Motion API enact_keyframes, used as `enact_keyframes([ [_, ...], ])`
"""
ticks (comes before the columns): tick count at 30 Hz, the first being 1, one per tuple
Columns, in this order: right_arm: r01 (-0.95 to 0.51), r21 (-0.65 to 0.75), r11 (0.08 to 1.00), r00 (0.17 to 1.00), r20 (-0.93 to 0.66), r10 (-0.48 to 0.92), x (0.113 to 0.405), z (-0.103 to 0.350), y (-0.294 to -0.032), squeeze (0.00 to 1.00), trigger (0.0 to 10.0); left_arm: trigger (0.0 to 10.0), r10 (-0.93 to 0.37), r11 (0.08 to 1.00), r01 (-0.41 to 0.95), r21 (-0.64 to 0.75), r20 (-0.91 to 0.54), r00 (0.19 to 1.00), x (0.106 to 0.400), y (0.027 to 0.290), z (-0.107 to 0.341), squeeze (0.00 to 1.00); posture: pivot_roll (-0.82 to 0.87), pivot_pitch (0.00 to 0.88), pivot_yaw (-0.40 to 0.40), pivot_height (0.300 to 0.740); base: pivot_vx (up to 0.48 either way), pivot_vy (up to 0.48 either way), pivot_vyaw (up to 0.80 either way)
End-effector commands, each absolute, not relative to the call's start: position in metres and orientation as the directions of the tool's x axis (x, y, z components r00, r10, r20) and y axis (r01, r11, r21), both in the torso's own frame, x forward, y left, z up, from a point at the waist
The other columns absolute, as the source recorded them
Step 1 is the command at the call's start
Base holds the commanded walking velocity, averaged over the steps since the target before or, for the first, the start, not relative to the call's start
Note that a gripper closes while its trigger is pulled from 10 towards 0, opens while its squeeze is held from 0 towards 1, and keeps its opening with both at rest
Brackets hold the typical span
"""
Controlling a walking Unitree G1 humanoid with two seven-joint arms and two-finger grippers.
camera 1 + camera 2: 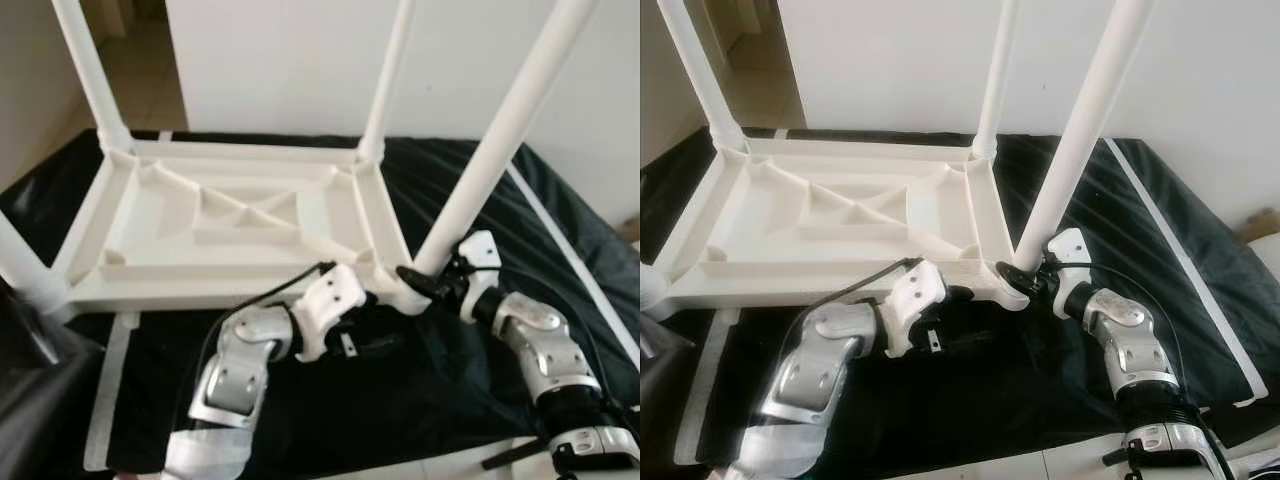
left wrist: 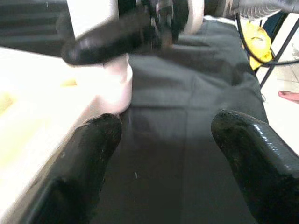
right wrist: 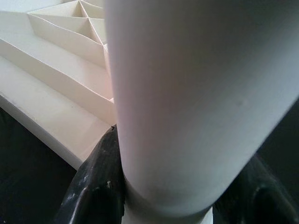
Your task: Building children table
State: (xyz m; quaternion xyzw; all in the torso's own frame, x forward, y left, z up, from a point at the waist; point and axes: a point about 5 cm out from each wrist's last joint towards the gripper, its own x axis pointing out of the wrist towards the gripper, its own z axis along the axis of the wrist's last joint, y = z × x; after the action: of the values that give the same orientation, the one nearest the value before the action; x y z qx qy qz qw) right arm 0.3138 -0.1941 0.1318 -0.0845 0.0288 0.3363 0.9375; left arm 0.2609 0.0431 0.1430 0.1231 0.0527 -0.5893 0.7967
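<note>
A white plastic children's table (image 1: 150, 225) lies upside down on a black cloth, its ribbed underside facing up. Legs rise from its corners: far left (image 1: 90, 70), far right (image 1: 390, 70), near left (image 1: 20, 265), near right (image 1: 500, 140). My right gripper (image 1: 425, 283) is shut on the near right leg just above its corner socket; in the right wrist view the black fingers (image 3: 98, 182) clasp the white leg (image 3: 196, 93). My left gripper (image 2: 168, 140) is open, low over the cloth beside that same socket (image 2: 107, 79), holding nothing.
The black cloth (image 1: 400, 400) covers the work surface under the table and in front of it. A white wall (image 1: 280, 60) stands close behind. White strips (image 1: 110, 390) lie at the cloth's left edge. A yellow object (image 2: 254, 39) and thin black stand legs lie off to the right.
</note>
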Motion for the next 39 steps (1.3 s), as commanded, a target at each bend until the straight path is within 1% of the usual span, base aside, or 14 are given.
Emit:
enact_keyframes([
  [1, -0.649, -0.103, 0.754, 0.757, -0.188, 0.626, 0.307, 0.115, -0.192, 0.0, 10.0, 10.0, -0.859, 0.464, 0.874, 0.141, -0.168, 0.484, 0.266, 0.038, 0.145, 0.0, 0.07, 0.066, -0.125, 0.74, 0.0, 0.0, 0.0],
  [7, -0.544, -0.064, 0.836, 0.83, -0.182, 0.527, 0.3, 0.116, -0.193, 0.0, 10.0, 10.0, -0.853, 0.478, 0.867, 0.14, -0.16, 0.496, 0.268, 0.037, 0.147, 0.0, 0.07, 0.068, -0.135, 0.74, 0.0, 0.0, 0.0],
  [10, -0.402, -0.055, 0.914, 0.904, -0.183, 0.386, 0.294, 0.113, -0.191, 0.0, 10.0, 10.0, -0.847, 0.493, 0.859, 0.136, -0.153, 0.51, 0.269, 0.038, 0.147, 0.0, 0.06, 0.061, -0.145, 0.74, 0.0, 0.0, 0.0],
  [11, -0.402, -0.055, 0.914, 0.904, -0.183, 0.386, 0.294, 0.113, -0.191, 0.0, 10.0, 10.0, -0.847, 0.493, 0.859, 0.136, -0.153, 0.51, 0.269, 0.038, 0.147, 0.0, 0.06, 0.061, -0.145, 0.74, 0.0, 0.0, 0.0],
  [15, -0.16, 0.015, 0.987, 0.971, -0.178, 0.16, 0.284, 0.109, -0.183, 0.0, 10.0, 10.0, -0.842, 0.503, 0.854, 0.134, -0.145, 0.519, 0.271, 0.037, 0.147, 0.0, 0.05, 0.056, -0.151, 0.74, 0.0, 0.0, 0.0],
  [21, -0.062, 0.009, 0.998, 0.981, -0.182, 0.062, 0.281, 0.108, -0.181, 0.0, 10.0, 10.0, -0.841, 0.505, 0.853, 0.135, -0.145, 0.521, 0.271, 0.038, 0.146, 0.0, 0.05, 0.051, -0.151, 0.74, 0.0, 0.0, 0.0],
  [22, 0.033, 0.022, 0.999, 0.982, -0.187, -0.028, 0.277, 0.105, -0.178, 0.0, 10.0, 10.0, -0.84, 0.507, 0.851, 0.135, -0.144, 0.523, 0.272, 0.039, 0.146, 0.0, 0.05, 0.047, -0.148, 0.74, 0.0, 0.0, 0.0],
  [23, 0.033, 0.022, 0.999, 0.982, -0.187, -0.028, 0.277, 0.105, -0.178, 0.0, 10.0, 10.0, -0.84, 0.507, 0.851, 0.135, -0.144, 0.523, 0.272, 0.039, 0.146, 0.0, 0.05, 0.047, -0.148, 0.74, 0.0, 0.0, 0.0],
  [25, 0.154, 0.052, 0.987, 0.971, -0.195, -0.142, 0.271, 0.104, -0.171, 0.0, 10.0, 10.0, -0.839, 0.508, 0.85, 0.136, -0.144, 0.524, 0.272, 0.04, 0.147, 0.0, 0.04, 0.045, -0.139, 0.74, 0.0, 0.0, 0.0],
  [26, 0.154, 0.052, 0.987, 0.971, -0.195, -0.142, 0.271, 0.104, -0.171, 0.0, 10.0, 10.0, -0.839, 0.508, 0.85, 0.136, -0.144, 0.524, 0.272, 0.04, 0.147, 0.0, 0.04, 0.045, -0.139, 0.74, 0.0, 0.0, 0.0],
  [27, 0.189, 0.094, 0.977, 0.965, -0.203, -0.167, 0.269, 0.104, -0.158, 0.0, 10.0, 10.0, -0.84, 0.504, 0.852, 0.142, -0.148, 0.521, 0.273, 0.04, 0.146, 0.0, 0.04, 0.04, -0.131, 0.74, 0.0, 0.0, 0.0],
  [29, 0.193, 0.113, 0.975, 0.963, -0.214, -0.166, 0.268, 0.105, -0.153, 0.0, 10.0, 10.0, -0.841, 0.502, 0.853, 0.145, -0.149, 0.52, 0.274, 0.04, 0.147, 0.0, 0.04, 0.04, -0.131, 0.74, 0.0, 0.0, 0.0],
  [32, 0.11, 0.12, 0.987, 0.975, -0.205, -0.084, 0.266, 0.109, -0.132, 0.0, 10.0, 10.0, -0.83, 0.518, 0.836, 0.182, -0.13, 0.542, 0.28, 0.044, 0.152, 0.0, 0.04, 0.027, -0.11, 0.74, 0.0, 0.0, 0.0],
  [39, 0.135, 0.099, 0.986, 0.975, -0.193, -0.114, 0.265, 0.111, -0.14, 0.0, 10.0, 10.0, -0.809, 0.558, 0.806, 0.197, -0.087, 0.582, 0.287, 0.048, 0.16, 0.0, 0.03, 0.018, -0.09, 0.74, 0.0, 0.0, 0.0],
])
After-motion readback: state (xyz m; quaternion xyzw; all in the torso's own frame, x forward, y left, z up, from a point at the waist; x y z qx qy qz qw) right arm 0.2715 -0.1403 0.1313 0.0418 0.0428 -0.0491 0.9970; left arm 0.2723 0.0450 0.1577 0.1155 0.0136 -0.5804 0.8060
